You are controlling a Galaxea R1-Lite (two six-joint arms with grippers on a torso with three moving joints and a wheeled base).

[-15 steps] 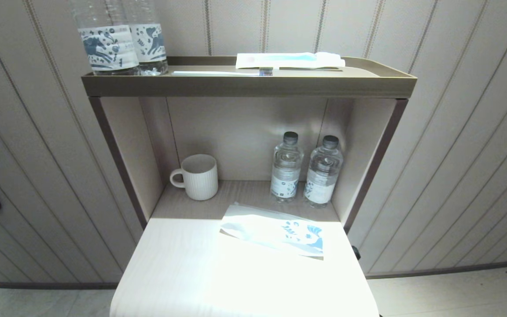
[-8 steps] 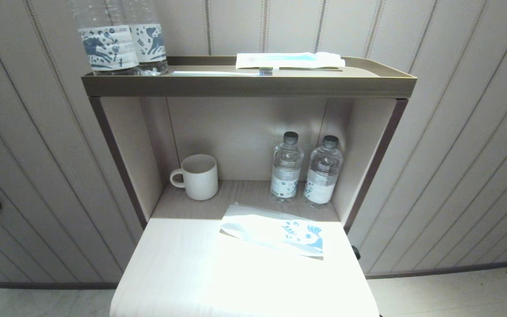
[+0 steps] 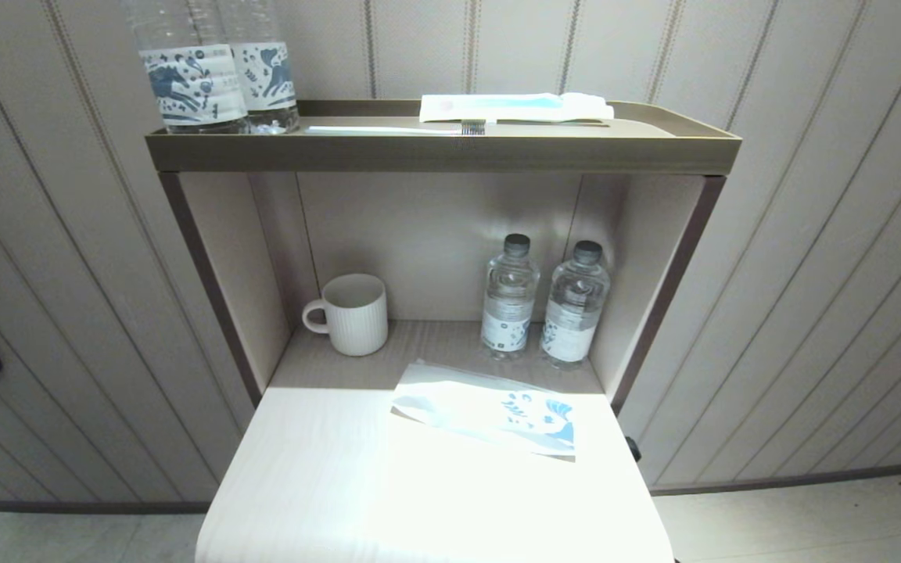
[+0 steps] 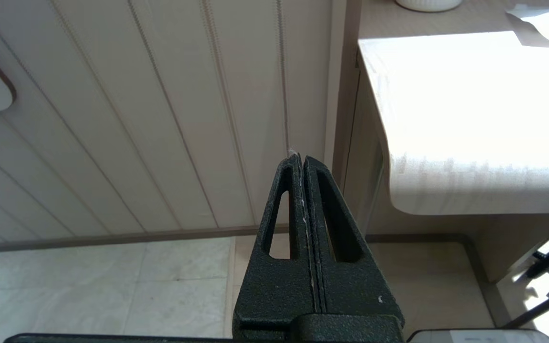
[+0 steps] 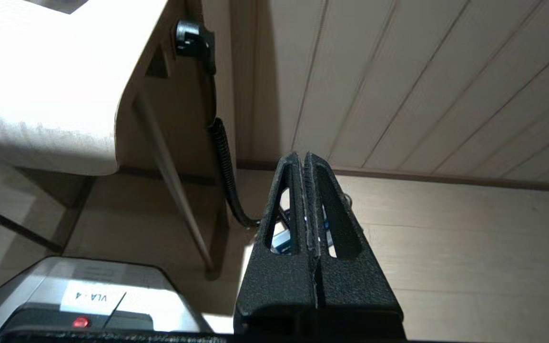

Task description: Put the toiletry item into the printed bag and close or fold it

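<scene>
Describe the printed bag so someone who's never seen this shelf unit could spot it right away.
Find the shelf unit's pale lower surface. In front of the two small water bottles lies the printed bag, a flat whitish pouch. Only it lies flat there, with a blue print at one end.

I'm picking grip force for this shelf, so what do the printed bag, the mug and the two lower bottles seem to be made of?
Printed bag: thin, soft plastic film, glossy; it lies flat, half see-through, and shines in the light.
Mug: probably glazed ceramic; opaque white, thick wall, ribbed sides, soft sheen.
Two lower bottles: clear plastic, likely thin-walled; the contents show through, with dark caps and wrapped labels.
</scene>
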